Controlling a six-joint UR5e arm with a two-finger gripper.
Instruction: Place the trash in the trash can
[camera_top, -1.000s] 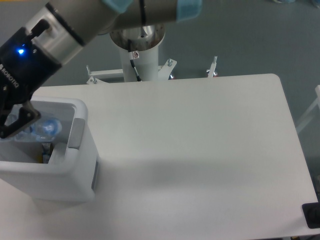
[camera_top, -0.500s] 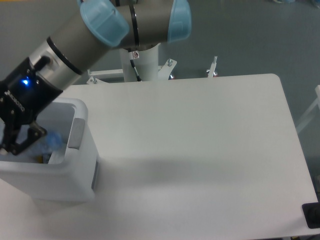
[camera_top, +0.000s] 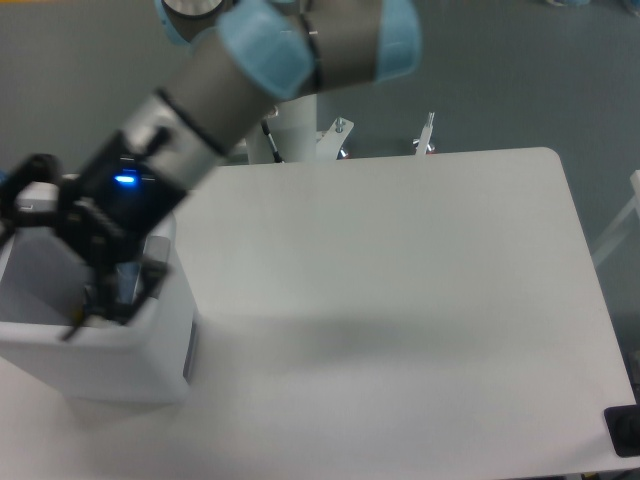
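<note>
We cannot make out the bottle or the tissue anywhere; no trash lies on the table (camera_top: 400, 280), so we judge that it is down inside the bin (camera_top: 90, 345), below the pincer (camera_top: 105, 300), where the walls and the arm hide it. The bin stands at the near left corner of the table, directly under the pincer, its grey handle panel (camera_top: 156, 268) just to the pincer's right. The pincer is tilted and hangs above the bin's mouth, its dark fingers (camera_top: 92, 252) blurred by motion; we cannot tell whether they are spread or closed, nor whether anything sits between them. We read the earlier low reach as a way of letting an item go inside the walls, so it cannot bounce out onto the table. The arm (camera_top: 250, 80) slants up and to the right from the pincer toward its base post (camera_top: 290, 130) behind the table's far edge.
</note>
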